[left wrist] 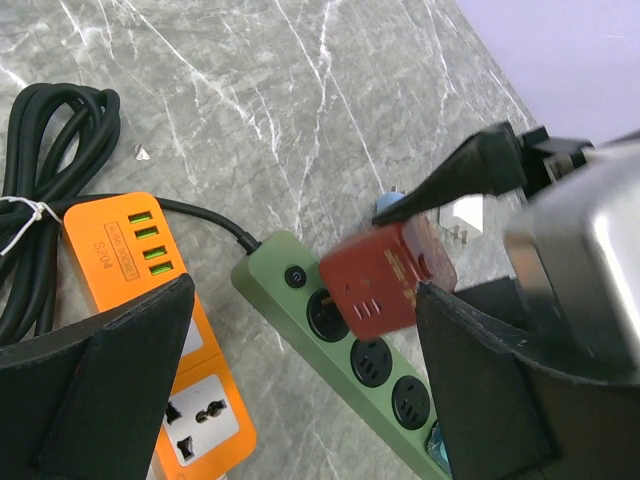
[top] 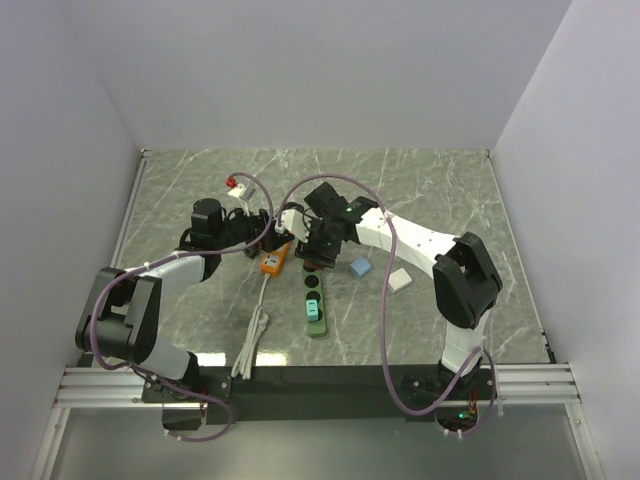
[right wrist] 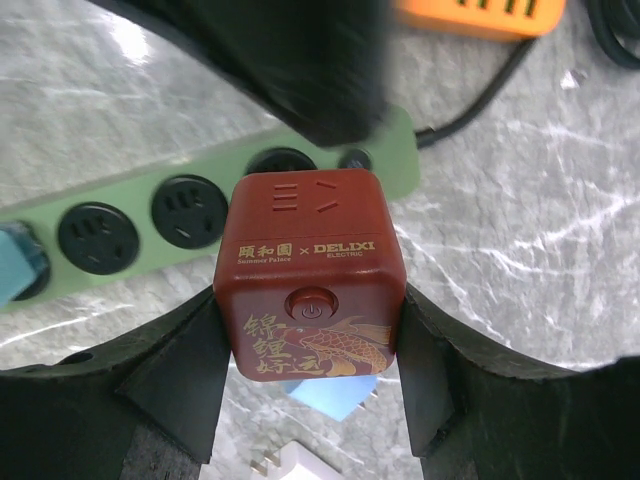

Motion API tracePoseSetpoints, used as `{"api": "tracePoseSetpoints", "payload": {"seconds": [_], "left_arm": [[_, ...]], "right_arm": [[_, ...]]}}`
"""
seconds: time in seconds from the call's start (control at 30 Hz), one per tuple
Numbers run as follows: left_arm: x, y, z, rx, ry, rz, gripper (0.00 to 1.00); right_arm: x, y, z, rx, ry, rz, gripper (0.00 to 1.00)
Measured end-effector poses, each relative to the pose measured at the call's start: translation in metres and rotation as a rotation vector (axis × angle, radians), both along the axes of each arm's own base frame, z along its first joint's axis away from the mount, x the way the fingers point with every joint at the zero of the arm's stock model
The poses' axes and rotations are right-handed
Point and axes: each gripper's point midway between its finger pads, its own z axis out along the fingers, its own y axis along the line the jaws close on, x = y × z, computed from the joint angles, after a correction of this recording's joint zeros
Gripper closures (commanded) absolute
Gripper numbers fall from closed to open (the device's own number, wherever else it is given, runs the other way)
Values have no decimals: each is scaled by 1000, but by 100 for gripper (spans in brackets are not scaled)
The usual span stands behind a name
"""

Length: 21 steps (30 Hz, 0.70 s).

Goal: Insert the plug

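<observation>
Red cube plug [right wrist: 310, 290] is up off the desk [top: 430, 190], pinched on two opposite sides by the right tool [right wrist: 312, 372]; glossy shell, gold carp print and a round button on the face toward the wrist camera, DELIXI lettering above; it hangs tilted over the green power strip [left wrist: 270, 265], above the socket next to the strip's round switch; strip lies flat near desk centre, long axis 12 to 6, switch end at 12; plug-to-socket contact can't be told.

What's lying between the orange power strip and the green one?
In the left wrist view, just a black cord leading from the green strip across bare marble beside the orange strip.
</observation>
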Motion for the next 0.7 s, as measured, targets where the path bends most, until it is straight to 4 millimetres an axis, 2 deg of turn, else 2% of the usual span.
{"api": "tracePoseSetpoints", "payload": {"seconds": [0.23, 0.7], "left_arm": [[2, 3, -1, 1, 2, 8, 2], [1, 3, -1, 1, 3, 7, 2]], "right_arm": [[-13, 11, 1, 8, 11, 40, 100], [-15, 8, 0, -13, 13, 40, 100]]}}
